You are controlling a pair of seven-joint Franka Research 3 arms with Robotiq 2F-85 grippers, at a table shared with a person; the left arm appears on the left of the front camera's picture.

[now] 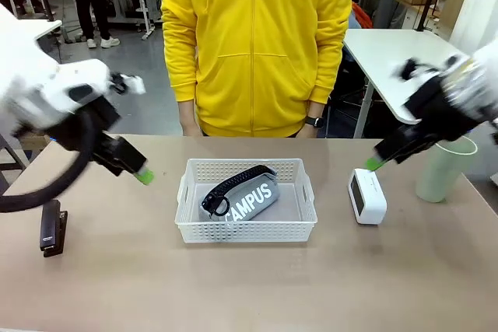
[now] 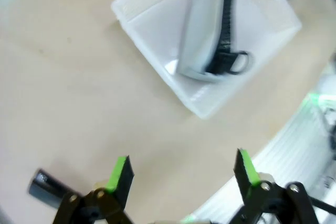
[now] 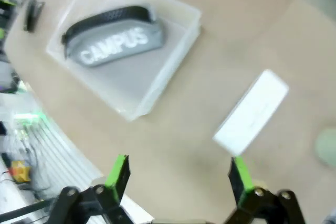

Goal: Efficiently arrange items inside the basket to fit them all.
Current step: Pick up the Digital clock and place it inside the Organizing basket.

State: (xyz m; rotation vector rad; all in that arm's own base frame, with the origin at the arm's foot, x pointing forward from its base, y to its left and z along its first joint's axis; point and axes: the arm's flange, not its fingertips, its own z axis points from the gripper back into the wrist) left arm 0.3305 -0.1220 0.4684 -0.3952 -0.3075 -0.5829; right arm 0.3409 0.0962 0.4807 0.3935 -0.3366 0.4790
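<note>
Left gripper (image 2: 182,161), right gripper (image 3: 179,162): jaws apart.

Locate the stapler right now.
Front view: the stapler lies on the table at the robot's far left, apart from the basket, nearer the camera than the left claw.

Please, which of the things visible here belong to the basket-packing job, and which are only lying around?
Belong to the job: white basket; grey CAMPUS pouch, already inside it; white device, dark stapler and pale green cup, on the table outside it.
Not part of it: white side table behind on the right; the person's wristwatch.
</note>
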